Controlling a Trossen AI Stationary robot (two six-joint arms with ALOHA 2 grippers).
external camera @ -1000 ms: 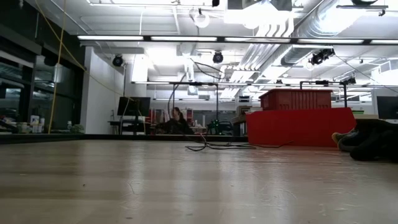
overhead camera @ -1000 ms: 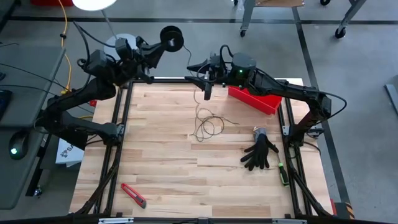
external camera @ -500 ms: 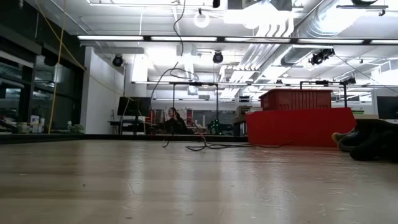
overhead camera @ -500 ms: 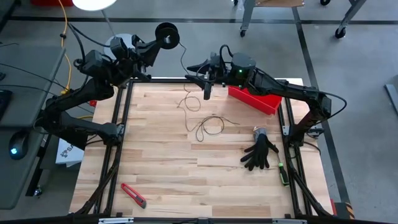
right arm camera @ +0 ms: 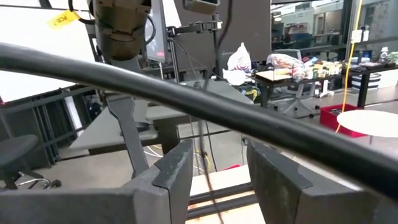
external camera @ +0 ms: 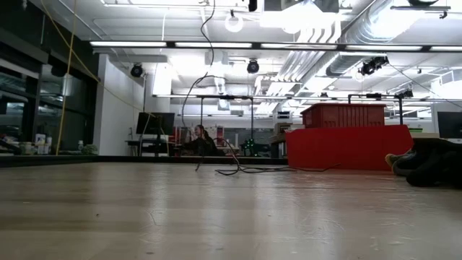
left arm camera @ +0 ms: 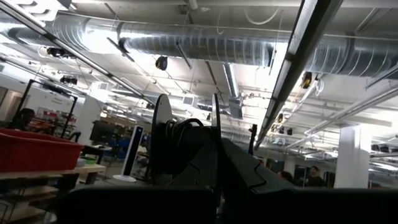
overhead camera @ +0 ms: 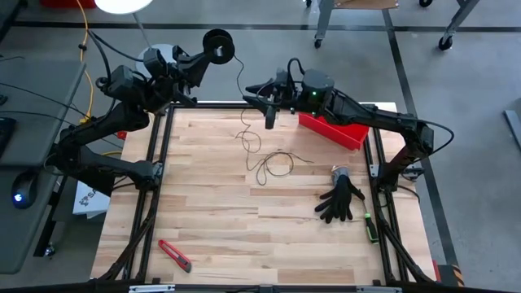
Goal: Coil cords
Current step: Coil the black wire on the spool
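Two arms are in view over a wooden counter (overhead camera: pixel 212 212), both raised at the upper edge of the frame in the high view. The left gripper (overhead camera: pixel 213 50), in the upper left, is closed on a small round black spool (overhead camera: pixel 218 45), held out past the counter's far edge; the left wrist view shows the spool (left arm camera: pixel 183 140) edge-on, clamped between the dark fingers. From the spool a thin dark cord (overhead camera: pixel 259 159) drops in a curve toward the upper centre of the frame, reaches the counter just below the right gripper, and lies there in loose irregular loops near the centre of the boards. In the low view the cord (external camera: pixel 216 162) hangs from the top of the frame and ends in a low tangle on the counter surface. The right gripper (overhead camera: pixel 269 114) sits at upper centre, held level over the counter's far edge, beside the hanging run of cord; the right wrist view shows its fingers (right arm camera: pixel 171 177) parted with a clear gap, nothing between them. A red bin (overhead camera: pixel 334 130) rests at the upper right of the counter, just beside the right arm. A black glove (overhead camera: pixel 340 199) lies at right of centre, well apart from the cord loops. A red utility knife (overhead camera: pixel 175 255) lies at lower left
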